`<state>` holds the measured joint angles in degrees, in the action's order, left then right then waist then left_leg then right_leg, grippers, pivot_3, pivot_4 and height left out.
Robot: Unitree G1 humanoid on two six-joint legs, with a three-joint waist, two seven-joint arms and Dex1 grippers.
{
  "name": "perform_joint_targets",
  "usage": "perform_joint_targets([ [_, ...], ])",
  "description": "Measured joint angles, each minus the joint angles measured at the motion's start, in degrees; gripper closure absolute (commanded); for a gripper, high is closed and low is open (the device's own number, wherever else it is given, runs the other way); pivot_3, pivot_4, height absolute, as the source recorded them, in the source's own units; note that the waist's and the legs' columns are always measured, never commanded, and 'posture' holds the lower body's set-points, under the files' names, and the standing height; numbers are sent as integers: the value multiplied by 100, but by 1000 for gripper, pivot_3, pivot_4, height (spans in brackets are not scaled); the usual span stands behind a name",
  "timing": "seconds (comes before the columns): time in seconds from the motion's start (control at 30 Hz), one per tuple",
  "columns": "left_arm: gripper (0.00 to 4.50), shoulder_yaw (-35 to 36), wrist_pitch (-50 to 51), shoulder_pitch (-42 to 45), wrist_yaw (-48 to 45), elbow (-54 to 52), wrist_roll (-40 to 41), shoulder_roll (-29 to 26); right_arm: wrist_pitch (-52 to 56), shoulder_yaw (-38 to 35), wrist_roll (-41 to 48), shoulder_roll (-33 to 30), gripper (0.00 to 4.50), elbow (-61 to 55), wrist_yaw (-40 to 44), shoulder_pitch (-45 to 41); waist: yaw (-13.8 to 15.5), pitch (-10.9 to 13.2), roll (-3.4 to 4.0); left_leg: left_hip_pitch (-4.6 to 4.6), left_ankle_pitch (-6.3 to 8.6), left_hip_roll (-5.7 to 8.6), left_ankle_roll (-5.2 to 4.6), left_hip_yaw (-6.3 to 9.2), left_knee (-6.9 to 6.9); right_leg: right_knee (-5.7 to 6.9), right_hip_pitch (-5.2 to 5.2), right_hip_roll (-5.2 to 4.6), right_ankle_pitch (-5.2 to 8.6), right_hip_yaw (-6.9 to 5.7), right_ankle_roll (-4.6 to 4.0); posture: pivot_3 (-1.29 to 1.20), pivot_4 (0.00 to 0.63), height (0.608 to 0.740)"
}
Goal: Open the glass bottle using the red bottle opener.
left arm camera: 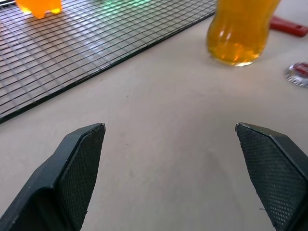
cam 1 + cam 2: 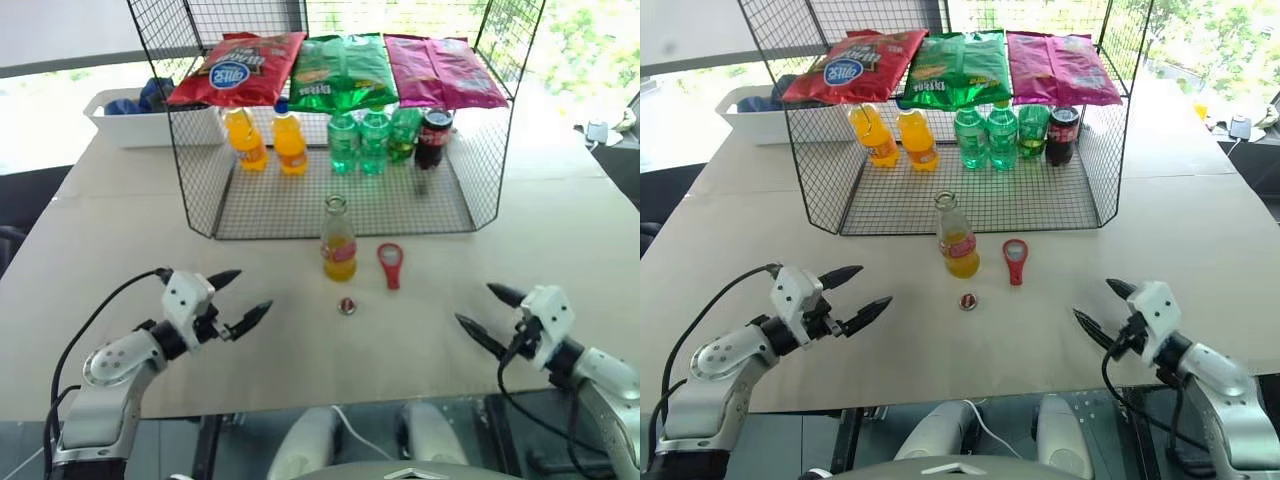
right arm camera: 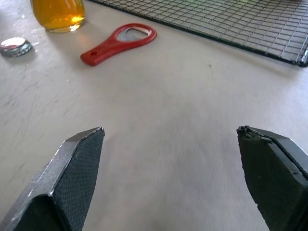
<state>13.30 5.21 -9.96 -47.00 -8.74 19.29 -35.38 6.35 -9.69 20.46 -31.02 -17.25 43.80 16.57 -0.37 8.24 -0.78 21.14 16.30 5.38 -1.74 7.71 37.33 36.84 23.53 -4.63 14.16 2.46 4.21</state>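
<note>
The glass bottle (image 2: 338, 240) of yellow-orange drink stands upright mid-table, just in front of the wire rack, its mouth uncapped. The red bottle opener (image 2: 390, 265) lies flat on the table to the bottle's right, touched by nothing. A small round bottle cap (image 2: 346, 306) lies in front of the bottle. My left gripper (image 2: 243, 297) hovers open near the table's front left, pointing toward the bottle, empty. My right gripper (image 2: 487, 311) is open at the front right, also empty. The right wrist view shows the opener (image 3: 118, 43), cap (image 3: 15, 46) and bottle base (image 3: 57, 14) ahead.
A black wire rack (image 2: 340, 205) at the back holds orange bottles (image 2: 245, 138), green bottles (image 2: 358, 142) and a dark cola bottle (image 2: 432, 138), with snack bags (image 2: 342, 70) on top. A white bin (image 2: 135, 125) sits at the back left.
</note>
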Motion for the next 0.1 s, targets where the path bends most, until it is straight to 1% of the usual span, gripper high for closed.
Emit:
perform_joint_targets([
  [0.1,0,-24,57,-148,146,-132,-124,0,-220,-30,3,38,51,44,57,6,-24,0,0,-6,1,-5,0,-2,-1,1,-4,1,0,2,0,0,150,740],
])
